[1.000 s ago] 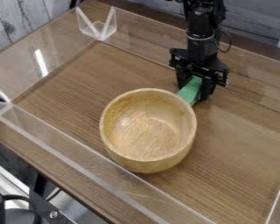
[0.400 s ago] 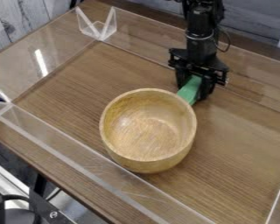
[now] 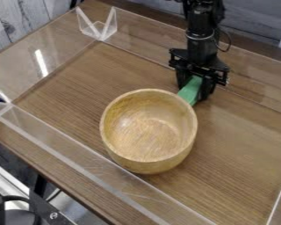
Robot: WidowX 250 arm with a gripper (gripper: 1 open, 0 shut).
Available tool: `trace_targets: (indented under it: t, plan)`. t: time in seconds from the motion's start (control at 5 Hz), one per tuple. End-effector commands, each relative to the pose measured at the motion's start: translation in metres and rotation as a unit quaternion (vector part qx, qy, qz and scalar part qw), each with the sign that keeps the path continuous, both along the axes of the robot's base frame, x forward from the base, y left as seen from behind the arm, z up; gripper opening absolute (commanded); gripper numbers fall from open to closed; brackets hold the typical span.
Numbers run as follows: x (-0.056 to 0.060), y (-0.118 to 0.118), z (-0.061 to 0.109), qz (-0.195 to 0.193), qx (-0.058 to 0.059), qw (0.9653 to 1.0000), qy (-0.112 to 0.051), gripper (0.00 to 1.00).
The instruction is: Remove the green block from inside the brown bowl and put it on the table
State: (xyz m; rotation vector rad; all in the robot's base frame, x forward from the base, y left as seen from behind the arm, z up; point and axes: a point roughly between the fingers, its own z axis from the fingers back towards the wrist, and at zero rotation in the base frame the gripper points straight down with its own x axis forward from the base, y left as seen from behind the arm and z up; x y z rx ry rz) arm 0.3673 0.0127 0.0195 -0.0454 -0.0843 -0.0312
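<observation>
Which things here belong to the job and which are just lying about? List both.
Part of the job:
- green block, held in the shut gripper outside the bowl
- brown bowl, nothing in it
- table

Just lying about:
- clear acrylic walls edging the table
- small clear V-shaped piece at the far corner

The black arm is reaching down from the top edge of the view, its wrist standing nearly vertical, and the tool is pointing straight down with its dark fingers pinching the green block between them
</observation>
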Motion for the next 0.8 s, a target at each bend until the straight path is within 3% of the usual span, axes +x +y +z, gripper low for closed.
trace_targets:
  t: [0.0, 0.6]
  plan:
    - [0.0044, 0.0150, 0.0039, 0.023, 0.001, 0.9997, -0.009, 0.00]
    - [0.0048, 0.0136, 0.0046, 0.023, -0.002, 0.9997, -0.007, 0.00]
